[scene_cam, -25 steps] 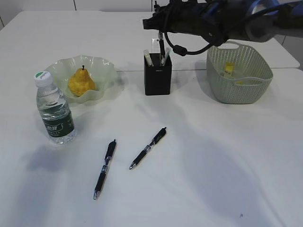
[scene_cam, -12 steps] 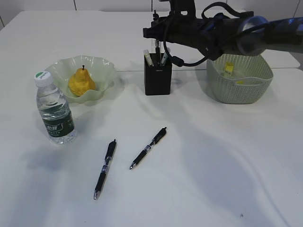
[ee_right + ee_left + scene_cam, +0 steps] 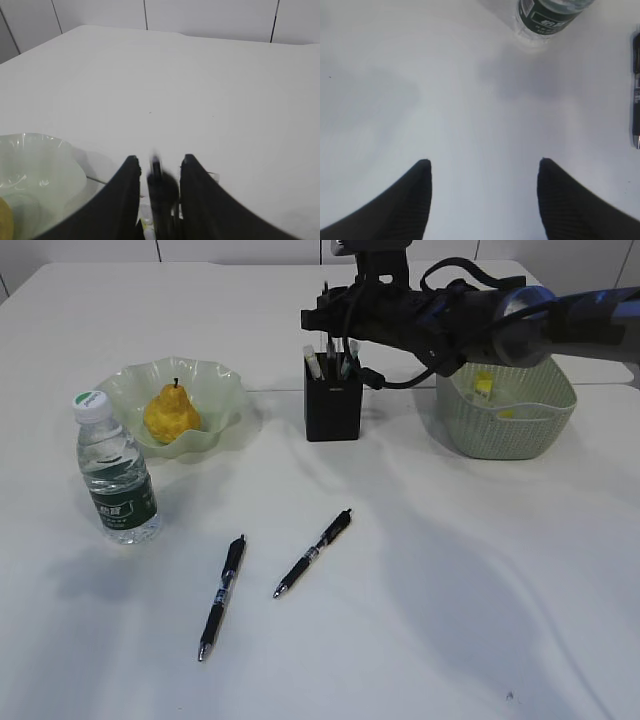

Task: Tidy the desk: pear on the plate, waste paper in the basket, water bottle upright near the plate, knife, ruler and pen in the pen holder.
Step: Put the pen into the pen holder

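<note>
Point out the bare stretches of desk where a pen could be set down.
Bare: the wide front right, between the two pens and the basket; also the far left behind the plate. Crowded: around the pen holder, under the right gripper.

white desk (image 3: pixel 480 600), water bottle (image 3: pixel 115 473), two pens (image 3: pixel 270 575)

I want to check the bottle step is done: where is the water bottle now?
In the exterior view the water bottle stands upright at the left of the desk, just in front of the plate that holds the pear.
</note>
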Robot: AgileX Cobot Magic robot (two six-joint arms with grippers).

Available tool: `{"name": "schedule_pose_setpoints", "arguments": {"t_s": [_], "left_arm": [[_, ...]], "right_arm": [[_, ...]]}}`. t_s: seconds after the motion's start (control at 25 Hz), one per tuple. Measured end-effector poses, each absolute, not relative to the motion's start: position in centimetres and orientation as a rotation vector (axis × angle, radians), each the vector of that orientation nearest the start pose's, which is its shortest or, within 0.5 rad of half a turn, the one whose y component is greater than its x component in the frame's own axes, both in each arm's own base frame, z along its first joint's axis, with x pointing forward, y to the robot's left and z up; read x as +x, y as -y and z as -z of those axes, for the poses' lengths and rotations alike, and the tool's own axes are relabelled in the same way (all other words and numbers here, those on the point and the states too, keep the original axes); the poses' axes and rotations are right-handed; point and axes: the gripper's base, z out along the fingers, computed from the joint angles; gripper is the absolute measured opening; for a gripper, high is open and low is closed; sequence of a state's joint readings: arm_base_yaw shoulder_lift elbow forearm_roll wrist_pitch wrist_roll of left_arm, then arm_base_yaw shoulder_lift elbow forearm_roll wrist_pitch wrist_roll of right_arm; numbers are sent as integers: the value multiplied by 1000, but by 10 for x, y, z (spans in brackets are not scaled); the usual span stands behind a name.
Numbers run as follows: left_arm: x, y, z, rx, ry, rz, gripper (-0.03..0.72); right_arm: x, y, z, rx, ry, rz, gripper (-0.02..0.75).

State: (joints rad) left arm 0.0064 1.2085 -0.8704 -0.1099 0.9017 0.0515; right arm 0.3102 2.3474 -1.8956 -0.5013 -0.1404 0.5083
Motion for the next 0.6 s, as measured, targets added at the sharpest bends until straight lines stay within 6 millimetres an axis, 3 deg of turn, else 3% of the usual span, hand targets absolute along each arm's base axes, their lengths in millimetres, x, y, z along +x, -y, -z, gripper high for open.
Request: {"name": "schedule_pose_setpoints", "arguments": {"t_s": [0.12,0.4,0.6], "left_arm": [[221,6,-277,-7,-2719,120,465],[221,6,-277,-7,-2719,120,465],[221,6,-277,-7,-2719,120,465]], "right_arm": [[527,-175,-207,-287,-1799,-312,244],[526,-171,-206,-221,-1877,-298,254],[520,-163,-224,-181,-1949,-227,255]]}}
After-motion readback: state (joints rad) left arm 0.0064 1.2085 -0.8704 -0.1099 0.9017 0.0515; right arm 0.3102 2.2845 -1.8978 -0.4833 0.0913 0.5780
